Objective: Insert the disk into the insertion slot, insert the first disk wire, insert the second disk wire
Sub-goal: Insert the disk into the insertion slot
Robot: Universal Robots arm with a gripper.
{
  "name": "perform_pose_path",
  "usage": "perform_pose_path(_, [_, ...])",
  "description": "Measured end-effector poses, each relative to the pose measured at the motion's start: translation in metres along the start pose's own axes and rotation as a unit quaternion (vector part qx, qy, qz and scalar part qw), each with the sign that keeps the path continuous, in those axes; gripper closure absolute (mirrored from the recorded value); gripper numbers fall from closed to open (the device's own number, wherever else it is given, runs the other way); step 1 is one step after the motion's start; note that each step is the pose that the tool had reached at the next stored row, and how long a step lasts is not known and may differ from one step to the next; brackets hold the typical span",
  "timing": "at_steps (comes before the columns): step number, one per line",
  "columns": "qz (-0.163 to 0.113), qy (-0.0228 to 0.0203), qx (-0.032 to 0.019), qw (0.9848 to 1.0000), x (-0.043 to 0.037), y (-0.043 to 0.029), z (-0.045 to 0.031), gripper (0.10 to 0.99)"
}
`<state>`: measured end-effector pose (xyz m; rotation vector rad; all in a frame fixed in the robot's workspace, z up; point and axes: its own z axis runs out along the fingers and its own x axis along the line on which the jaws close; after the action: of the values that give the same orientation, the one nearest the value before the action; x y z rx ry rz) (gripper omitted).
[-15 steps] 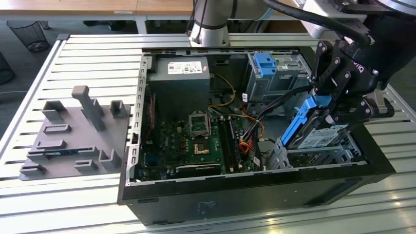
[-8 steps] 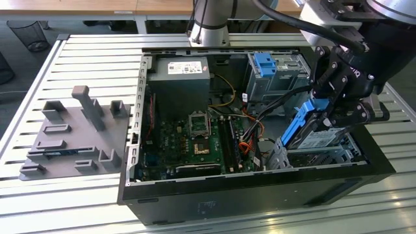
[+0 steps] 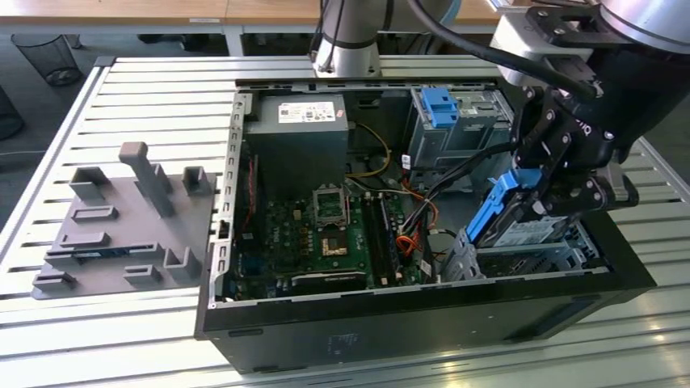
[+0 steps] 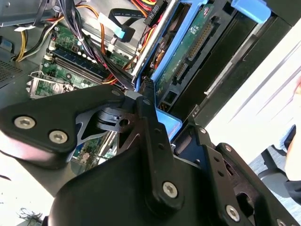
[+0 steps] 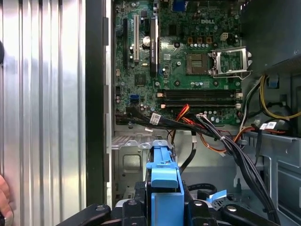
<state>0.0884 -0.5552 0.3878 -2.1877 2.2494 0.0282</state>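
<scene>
Exterior view: the gripper (image 3: 555, 198) is hanging over the open computer case (image 3: 431, 323) at the exterior view's right. Its jaws are clamping the disk (image 3: 526, 229) by the upper part of the blue carrier. The disk is standing steeply tilted. Its long axis is running from the jaws down toward the insertion slot (image 3: 539, 259), and its labelled face is turning toward the camera. Its lower end is sitting at the slot's upper edge (contact cannot be told). The case is resting on the slatted desk (image 3: 140, 89), with a grey fixture plate (image 3: 108, 226) beside it at the exterior view's left.

Second wrist view: this one is showing the face that the exterior view is hiding. The underside of the disk (image 4: 193, 42) is carrying a green circuit board with connectors, framed in blue. One black finger (image 4: 149, 101) of the gripper (image 4: 171, 125) is pressing on the carrier's edge.

First wrist view: the disk (image 5: 162, 183) is appearing edge-on as a narrow blue strip. The gripper (image 5: 164, 209) is hugging it from both sides. The strip is pointing toward the motherboard (image 5: 188, 56), and black cables (image 5: 221, 136) are crossing between them.
</scene>
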Motion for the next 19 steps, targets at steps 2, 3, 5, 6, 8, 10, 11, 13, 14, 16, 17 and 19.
perform_pose_path(2, [0.0,0.0001,0.0,1.0,0.0,0.0,0.0016,0.722])
perform_pose_path(3, [0.0,0.0,0.0,1.0,0.0,0.0,0.0025,0.722])
perform_pose_path(5, [0.0,0.0,0.0,1.0,0.0001,0.0,0.0043,0.722])
perform_pose_path(6, [0.0,0.0,0.0,1.0,0.0001,0.0,0.0051,0.722])
perform_pose_path(8, [0.0,0.0001,0.0,1.0,0.0001,-0.0001,0.0063,0.722])
perform_pose_path(10, [0.0,0.0,0.0,1.0,0.0001,-0.0001,0.0073,0.722])
perform_pose_path(11, [0.0,0.0,0.0,1.0,0.0001,-0.0001,0.0079,0.722])
perform_pose_path(13, [0.0,0.0,0.0,1.0,0.0001,-0.0001,0.0092,0.722])
perform_pose_path(14, [0.0,0.0,0.0,1.0,0.0002,-0.0001,0.0099,0.722])
perform_pose_path(16, [0.0,0.0,0.0,1.0,0.0002,-0.0001,0.0112,0.722])
perform_pose_path(17, [0.0,0.0,0.0,1.0,0.0002,-0.0001,0.0119,0.722])
perform_pose_path(19, [0.0,0.0,0.0,1.0,0.0002,-0.0001,0.0132,0.722])
